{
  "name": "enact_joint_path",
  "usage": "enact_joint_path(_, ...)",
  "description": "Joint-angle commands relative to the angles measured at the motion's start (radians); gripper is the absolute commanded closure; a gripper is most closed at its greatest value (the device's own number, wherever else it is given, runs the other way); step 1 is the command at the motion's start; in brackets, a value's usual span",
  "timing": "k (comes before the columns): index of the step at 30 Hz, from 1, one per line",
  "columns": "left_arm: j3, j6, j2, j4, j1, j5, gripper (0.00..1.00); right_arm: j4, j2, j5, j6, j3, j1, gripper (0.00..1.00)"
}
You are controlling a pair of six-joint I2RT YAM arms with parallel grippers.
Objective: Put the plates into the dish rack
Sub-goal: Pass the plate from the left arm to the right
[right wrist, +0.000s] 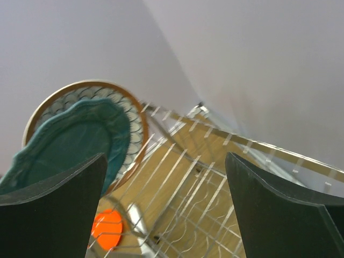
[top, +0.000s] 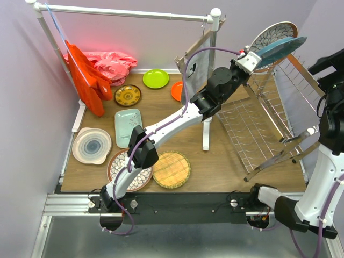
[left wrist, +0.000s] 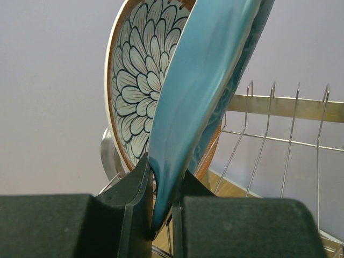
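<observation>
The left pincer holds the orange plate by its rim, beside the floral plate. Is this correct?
No. The left pincer holds the teal plate, not the orange plate, which lies on the table; the left wrist view shows it. It does grip the rim, beside the floral plate.

No readable text, labels or numbers anywhere.

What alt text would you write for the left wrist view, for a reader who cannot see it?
The left gripper pinches the rim of a teal scalloped plate, held on edge beside a brown-rimmed floral plate standing in the wire dish rack.
</observation>
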Motion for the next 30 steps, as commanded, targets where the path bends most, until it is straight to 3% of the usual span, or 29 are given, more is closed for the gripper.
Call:
enact_joint_path(1, 0.02, -0.035, -0.068, 0.116, -0.002, 0.035, 0.96, 0.024, 0.056, -0.26, -0.073, 0.079, -0.008, 0.02)
enact_joint_path(3, 0.019, -0.035, -0.069, 0.115, -0.002, 0.036, 0.96, 0.026, 0.087, -0.395, -0.147, 0.101, -0.008, 0.01)
enact_joint_path(10, 0.02, -0.04, -0.064, 0.115, 0.0, 0.033, 0.96, 0.011, 0.111, -0.589, -0.588, 0.139, -0.008, 0.02)
enact_joint_path(17, 0.023, -0.051, -0.06, 0.119, 0.006, 0.046, 0.96, 0.024, 0.108, -0.582, -0.984, 0.107, -0.008, 0.14)
enact_joint_path(22, 0.019, -0.06, -0.061, 0.119, 0.009, 0.056, 0.97, 0.032, 0.142, -0.613, -1.181, 0.148, -0.008, 0.14)
enact_joint_path(24, 0.022, -0.062, -0.061, 0.124, 0.009, 0.064, 0.97, 0.029, 0.18, -0.607, -1.175, 0.179, -0.009, 0.13)
enact_joint_path(26, 0.022, -0.065, -0.06, 0.122, 0.009, 0.069, 0.97, 0.026, 0.215, -0.619, -1.05, 0.243, -0.008, 0.07)
enact_joint_path(30, 0.017, -0.062, -0.063, 0.119, 0.009, 0.067, 0.97, 0.004, 0.203, -0.754, -0.776, 0.277, -0.008, 0.09)
